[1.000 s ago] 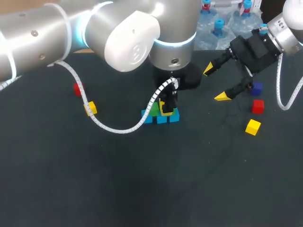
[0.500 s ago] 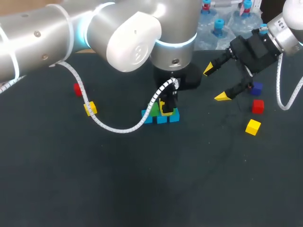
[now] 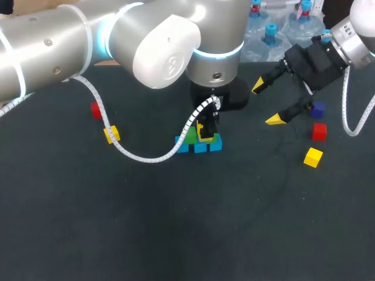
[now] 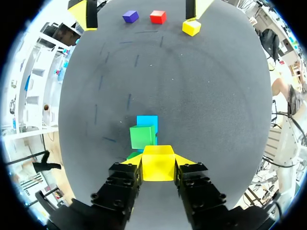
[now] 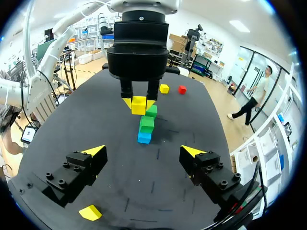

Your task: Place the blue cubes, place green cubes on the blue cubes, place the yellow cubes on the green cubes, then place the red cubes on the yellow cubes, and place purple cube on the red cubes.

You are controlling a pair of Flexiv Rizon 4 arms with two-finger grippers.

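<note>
Table (image 3: 176, 234): all views show left hand (image 4: 158, 161) clamping yellow cube (image 4: 158, 166).

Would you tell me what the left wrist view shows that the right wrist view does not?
Left wrist only: the purple cube and the red cube beside it. Right wrist only: a second red cube and a loose yellow cube beyond the left arm. Both: the left pincer shut on the held yellow cube, by green cubes and a blue cube.
</note>
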